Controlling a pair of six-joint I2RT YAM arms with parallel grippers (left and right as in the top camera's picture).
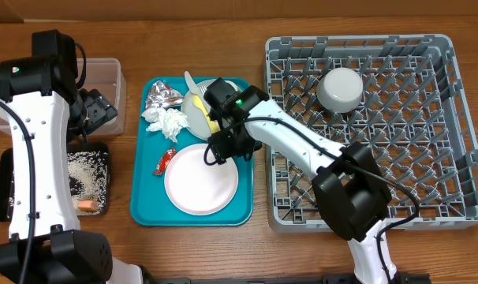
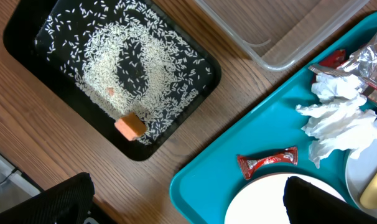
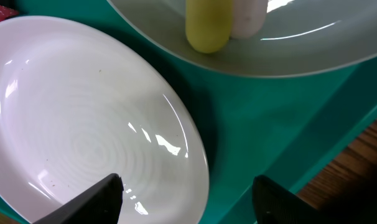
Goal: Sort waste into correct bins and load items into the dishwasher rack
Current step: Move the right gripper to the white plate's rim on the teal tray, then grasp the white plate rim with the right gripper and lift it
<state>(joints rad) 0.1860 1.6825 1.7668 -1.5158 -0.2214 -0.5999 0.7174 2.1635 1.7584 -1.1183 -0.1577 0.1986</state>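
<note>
Presently the right gripper (image 3: pixel 185 182) hangs low over the teal serving tray (image 1: pixel 144 201), fingers apart and clamped on nothing. The right-hand rim of the white round plate (image 3: pixel 70 124) lies between its fingers: one fingertip is over the plate's face, the other over bare teal beside it. Whether either finger touches the plate cannot be told. Just beyond this gripper sits the pale grey-green plate (image 3: pixel 300 37), carrying the yellow fork handle (image 3: pixel 207 25) and a pale cutlery handle (image 3: pixel 247 15) side by side. On the same tray, left of the plates, lie the crumpled foil ball (image 1: pixel 164 98), the white napkin (image 1: pixel 166 122) and the red packet (image 2: pixel 266 162). The left gripper (image 2: pixel 188 183) stands wide apart and empty, high above the black tray's far edge. The black tray (image 2: pixel 27 37) holds scattered rice grains (image 2: pixel 114 62) and the orange cube (image 2: pixel 130 126). The clear tub (image 2: pixel 282 37) sits beside it. In the grey dishwasher rack (image 1: pixel 452 118) a white bowl (image 1: pixel 340 88) rests mouth down.
</note>
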